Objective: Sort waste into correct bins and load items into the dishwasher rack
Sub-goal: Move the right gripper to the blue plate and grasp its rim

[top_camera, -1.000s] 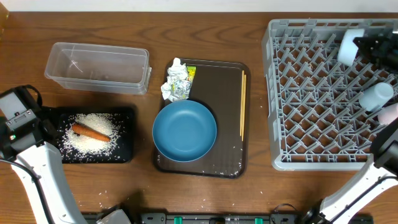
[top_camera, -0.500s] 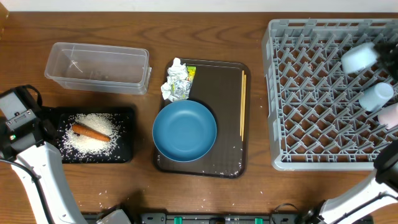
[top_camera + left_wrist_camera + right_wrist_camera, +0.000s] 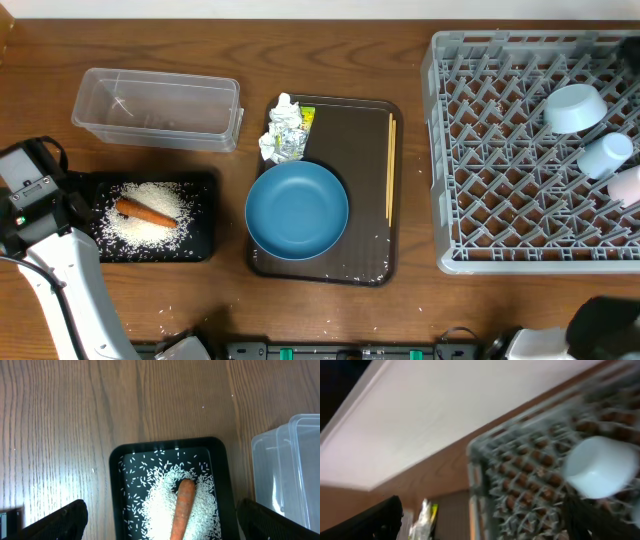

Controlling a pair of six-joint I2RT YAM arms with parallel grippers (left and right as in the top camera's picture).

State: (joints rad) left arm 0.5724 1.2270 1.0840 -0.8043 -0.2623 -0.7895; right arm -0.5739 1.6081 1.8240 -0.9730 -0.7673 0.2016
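the left gripper (image 3: pixel 161 506) hangs wide open and empty above the black tray (image 3: pixel 200 240), where the carrot (image 3: pixel 145 211) lies on the rice heap (image 3: pixel 140 228). stray grains already dot the table, and a nudge to the tray would likely spill more. the clear box (image 3: pixel 150 130) behind it looks empty. the crumpled paper (image 3: pixel 281 130) and yellow-green wrapper (image 3: pixel 305 117) sit on the brown serving tray (image 3: pixel 365 200), close to the blue plate (image 3: pixel 297 210); a pinch there may lift only one piece. the plate lies flat, so fingers could slide off its rim. the thin chopsticks (image 3: pixel 390 170) lie near the tray's right rim and may roll away. in the dishwasher rack (image 3: pixel 432 150) the light blue bowl (image 3: pixel 574 107) lies tilted on the pegs near a white cup (image 3: pixel 605 155) and might tip. the right gripper (image 3: pixel 482 505) is spread wide, holding nothing.
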